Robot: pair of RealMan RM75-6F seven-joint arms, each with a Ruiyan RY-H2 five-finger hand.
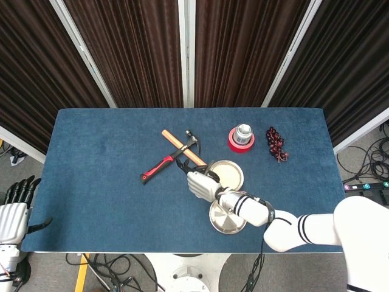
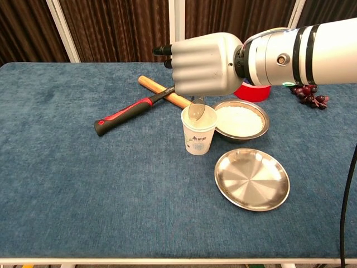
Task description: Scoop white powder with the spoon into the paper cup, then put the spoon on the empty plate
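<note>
The spoon (image 2: 196, 111) is tipped bowl-down over the mouth of the paper cup (image 2: 198, 133), held in my right hand (image 2: 203, 66) — the handle disappears up under the curled fingers.

Chest view: the cup stands just left of the powder bowl (image 2: 241, 119), with the empty plate (image 2: 252, 178) nearer and to the right. A hammer (image 2: 142, 102) lies left of the cup, a separate wooden stick running behind it. A red tape roll (image 2: 254, 91) shows partly behind my forearm, and grapes (image 2: 308, 94) lie at far right.

Risks, as I judge them:
- The spoon bowl sits close to the cup's far rim; a downward push could tip the light cup — caused by my hand blocking sight of the contact.
- Powder may fall outside the cup if the spoon is rotated off-centre.
- Moving right toward the plate, my hand passes near the powder bowl; a low path could knock it.

The cup carries a small dark printed mark on its side; it is too small to read.

Head view: my right hand (image 1: 202, 184) covers the cup completely, with the powder bowl (image 1: 230, 173) just right of it and the plate (image 1: 226, 222) nearer. My left hand (image 1: 13, 212) hangs off the table's near-left corner, holding nothing, fingers extended. No other writing is legible.
</note>
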